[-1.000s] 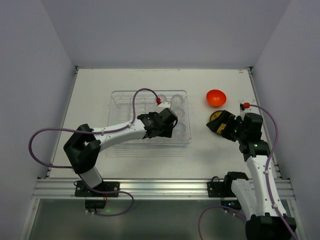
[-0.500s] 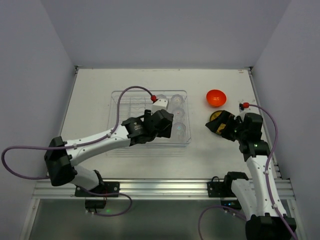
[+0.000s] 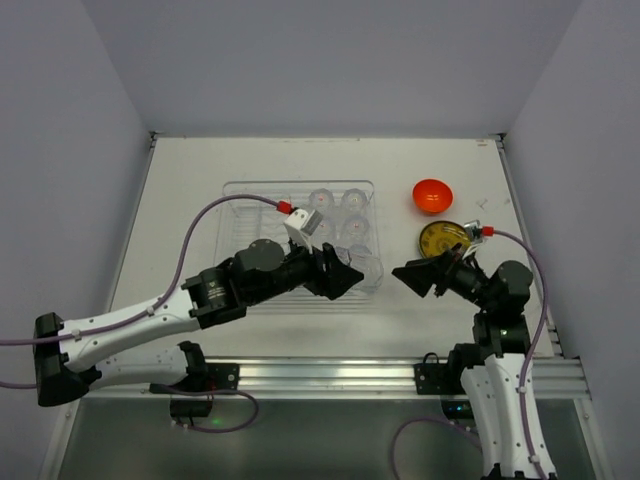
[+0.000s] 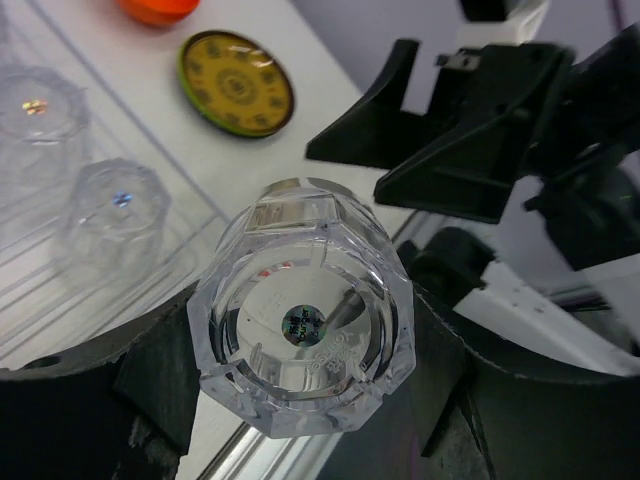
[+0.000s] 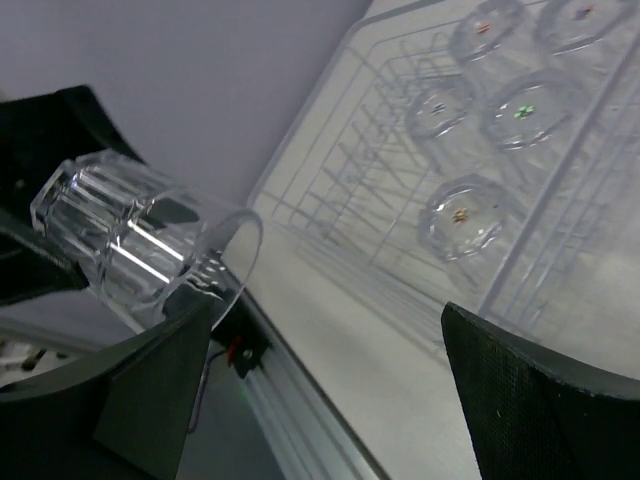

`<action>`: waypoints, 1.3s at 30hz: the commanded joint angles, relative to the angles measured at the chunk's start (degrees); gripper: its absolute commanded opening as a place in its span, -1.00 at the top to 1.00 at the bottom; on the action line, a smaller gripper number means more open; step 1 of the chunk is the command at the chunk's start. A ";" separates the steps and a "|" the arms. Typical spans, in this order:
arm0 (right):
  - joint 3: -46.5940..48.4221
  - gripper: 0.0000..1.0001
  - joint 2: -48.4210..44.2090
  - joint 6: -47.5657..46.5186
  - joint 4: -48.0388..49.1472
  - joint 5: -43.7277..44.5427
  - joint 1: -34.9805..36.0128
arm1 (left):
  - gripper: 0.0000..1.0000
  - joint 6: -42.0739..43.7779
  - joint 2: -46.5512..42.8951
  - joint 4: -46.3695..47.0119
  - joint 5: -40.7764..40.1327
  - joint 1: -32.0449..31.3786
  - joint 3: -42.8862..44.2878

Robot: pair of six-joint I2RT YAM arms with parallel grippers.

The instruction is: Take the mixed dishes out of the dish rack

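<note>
I hold the faceted clear glass cup (image 4: 305, 320) pinched in the left gripper (image 3: 343, 280), just off the near-right corner of the clear plastic dish rack (image 3: 235, 200). The right gripper (image 3: 413, 275) faces it with its fingers spread wide. I'd centre those 2 fingers around the cup before closing.

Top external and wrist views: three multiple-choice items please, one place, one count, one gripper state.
1. Where is the orange bowl relative to the dish rack? A inside it; B on the table to its right; C stacked on its wall.
2. How many glass cups stand in the rack in the right wrist view? A two; B eight; C five.
3. What is the left gripper doing? A shut on a glass cup; B open, empty; C shut on a plate.
1 B: it sits on table beyond the rack's right wall. 2 C: five show among the ribs. 3 A: it clamps a clear cup.
</note>
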 commanded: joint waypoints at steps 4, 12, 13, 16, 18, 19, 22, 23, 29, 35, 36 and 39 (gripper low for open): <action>-2.54 -0.96 -8.69 13.60 23.29 -16.45 0.21 | 1.00 -10.65 -3.80 35.97 7.77 0.00 -10.63; 0.53 -0.84 -11.77 16.95 23.32 -19.89 0.21 | 1.00 -18.67 -1.25 55.23 11.81 -0.09 -19.08; 0.53 -0.79 -11.68 17.12 22.97 -19.89 0.21 | 1.00 -19.19 -0.81 57.94 12.51 -0.09 -19.34; 0.27 -0.65 -11.86 18.79 24.19 -20.24 0.30 | 1.00 -21.74 1.38 62.17 13.66 -0.09 -19.78; 0.36 -0.56 -11.68 21.60 25.86 -21.11 0.30 | 1.00 -21.92 3.23 62.63 13.84 -0.18 -19.08; 0.45 -0.49 -11.59 22.57 28.13 -21.55 0.30 | 1.00 -21.92 3.75 62.63 12.79 -0.26 -18.99; 2.20 -0.36 -12.29 23.28 26.85 -22.52 0.30 | 1.00 -23.15 6.04 62.89 9.63 -0.97 -19.26; 2.73 -0.35 -13.17 21.54 25.62 -22.26 0.30 | 1.00 -23.33 7.26 63.06 9.53 -0.97 -19.08; 4.05 -0.22 -13.35 17.48 21.30 -21.82 0.30 | 1.00 -23.86 11.84 63.42 9.00 -2.72 -16.27; 7.48 -0.05 -14.58 10.36 11.45 -19.10 0.30 | 1.00 -24.47 12.29 64.21 7.77 -3.43 -16.79; 7.04 0.06 -14.67 10.79 11.97 -18.75 0.30 | 1.00 -24.56 12.37 64.56 7.68 -3.43 -16.79; 5.11 0.76 -14.93 13.95 16.80 -17.34 0.30 | 1.00 -24.74 12.90 65.69 7.86 -3.43 -16.79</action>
